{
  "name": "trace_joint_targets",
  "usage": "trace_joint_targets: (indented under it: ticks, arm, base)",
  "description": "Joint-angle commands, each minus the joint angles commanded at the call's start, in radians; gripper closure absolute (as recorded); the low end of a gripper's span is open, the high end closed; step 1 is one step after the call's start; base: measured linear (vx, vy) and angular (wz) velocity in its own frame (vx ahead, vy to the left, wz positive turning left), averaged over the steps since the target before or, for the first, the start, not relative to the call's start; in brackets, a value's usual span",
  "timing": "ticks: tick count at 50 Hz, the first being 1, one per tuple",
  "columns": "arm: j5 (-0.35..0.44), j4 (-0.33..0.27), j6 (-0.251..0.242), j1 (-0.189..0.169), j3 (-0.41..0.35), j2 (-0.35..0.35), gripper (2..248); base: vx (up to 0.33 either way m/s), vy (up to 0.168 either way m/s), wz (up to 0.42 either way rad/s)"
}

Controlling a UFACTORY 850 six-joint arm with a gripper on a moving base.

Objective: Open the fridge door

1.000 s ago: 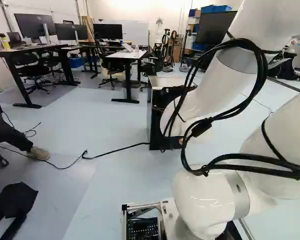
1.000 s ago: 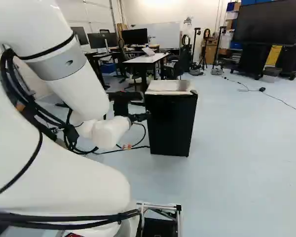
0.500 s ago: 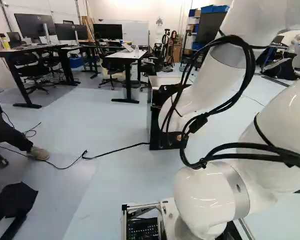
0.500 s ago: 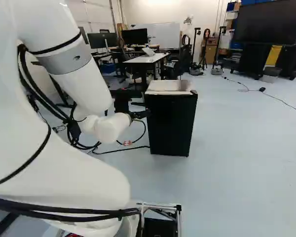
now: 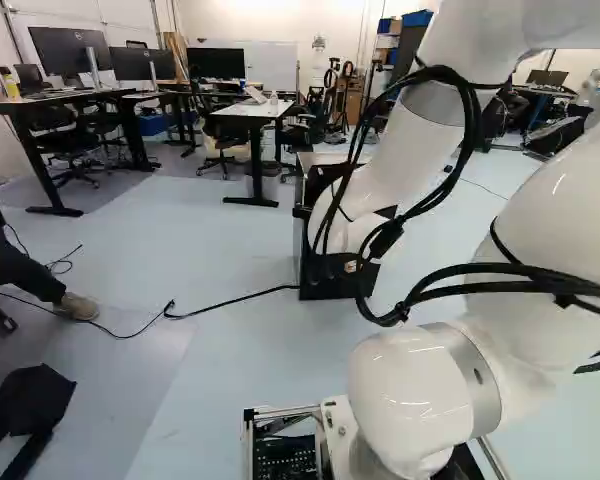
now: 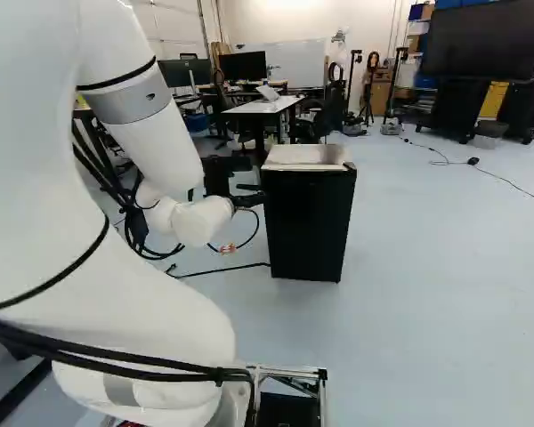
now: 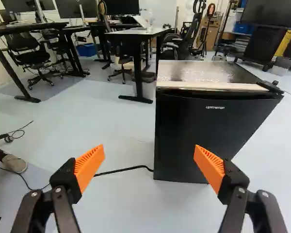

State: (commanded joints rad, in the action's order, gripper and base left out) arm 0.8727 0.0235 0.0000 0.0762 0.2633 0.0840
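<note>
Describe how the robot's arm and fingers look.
The arm is glossy white and rounded, with grey bands and loose loops of black cable. The two fingers are black, with small silvery screws and ribbed orange pads.

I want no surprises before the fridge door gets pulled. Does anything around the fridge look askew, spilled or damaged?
Nothing looks spilled or damaged: the fridge stands upright, its door shut. The one untidy thing is a black cord lying loose across the floor beside it, perhaps a snag.
</note>
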Motion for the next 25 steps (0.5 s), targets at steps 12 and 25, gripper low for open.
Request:
trace_joint_targets:
  ticks: [12, 25]
  arm:
    - [0.0, 0.029, 0.0, 0.038, 0.038, -0.039, 3]
    - [0.0, 0.072, 0.0, 0.077, 0.081, -0.082, 3]
  base:
    - [0.0, 0.0, 0.0]
    - [0.0, 0.0, 0.0]
